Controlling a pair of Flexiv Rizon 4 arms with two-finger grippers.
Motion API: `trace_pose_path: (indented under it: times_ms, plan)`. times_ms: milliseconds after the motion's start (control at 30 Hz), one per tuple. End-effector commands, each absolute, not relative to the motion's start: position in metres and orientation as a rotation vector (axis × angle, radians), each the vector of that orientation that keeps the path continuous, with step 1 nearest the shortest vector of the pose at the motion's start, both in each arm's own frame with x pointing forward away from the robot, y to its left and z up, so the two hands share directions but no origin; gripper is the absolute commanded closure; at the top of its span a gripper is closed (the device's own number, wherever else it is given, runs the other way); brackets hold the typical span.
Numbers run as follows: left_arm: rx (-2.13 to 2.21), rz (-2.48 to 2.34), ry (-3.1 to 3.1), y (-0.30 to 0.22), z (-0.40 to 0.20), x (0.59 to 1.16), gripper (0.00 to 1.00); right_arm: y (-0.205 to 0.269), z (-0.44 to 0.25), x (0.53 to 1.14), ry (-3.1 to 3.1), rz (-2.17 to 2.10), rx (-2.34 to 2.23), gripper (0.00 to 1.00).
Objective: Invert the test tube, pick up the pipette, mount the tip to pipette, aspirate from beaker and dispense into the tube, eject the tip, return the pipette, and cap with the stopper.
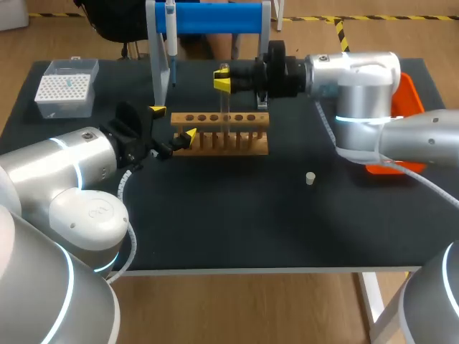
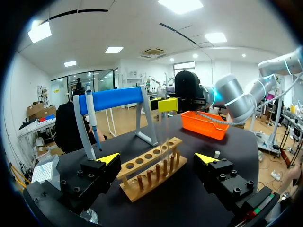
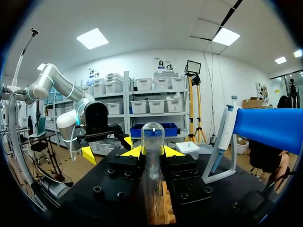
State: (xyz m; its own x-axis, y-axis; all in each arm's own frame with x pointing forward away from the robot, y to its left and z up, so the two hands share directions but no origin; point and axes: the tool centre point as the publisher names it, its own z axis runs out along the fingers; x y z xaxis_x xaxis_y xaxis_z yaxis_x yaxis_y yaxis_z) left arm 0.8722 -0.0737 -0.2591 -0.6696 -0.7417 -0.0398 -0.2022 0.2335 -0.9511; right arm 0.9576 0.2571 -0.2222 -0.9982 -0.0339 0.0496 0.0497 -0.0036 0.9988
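The right gripper [image 1: 224,80] is clamped on the clear test tube [image 3: 153,137], one yellow tip on either side. The tube stands upright with its rounded closed end uppermost, over the middle of the wooden rack [image 1: 222,132]. Its lower end reaches the rack's top board, though whether it sits in a hole cannot be told. The left gripper [image 1: 173,122] is at the rack's left end with its fingers spread apart and nothing between them but the rack's end. The pipette [image 1: 171,36] hangs on the blue-barred stand [image 1: 215,18] just beyond the rack on the far side. A box of tips [image 1: 66,86] sits far left on the black counter [image 1: 237,222]. A small pale stopper [image 1: 310,178] lies nearer, right of the rack, and an orange tray [image 2: 203,124] is at the right edge.
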Motion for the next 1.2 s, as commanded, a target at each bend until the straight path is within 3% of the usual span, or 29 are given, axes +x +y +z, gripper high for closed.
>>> trace_pose_path:
  times_ms: [33,1200]
  plan:
    - [-0.855,-1.460,2.016,-0.071,-0.262,0.873,0.00,0.255,-0.214,0.953,-2.189,-2.183,-0.023,1.00]
    - [-0.855,-1.460,2.016,-0.071,-0.262,0.873,0.00,0.236,-0.183,0.934,-2.216,-2.219,0.007,1.00]
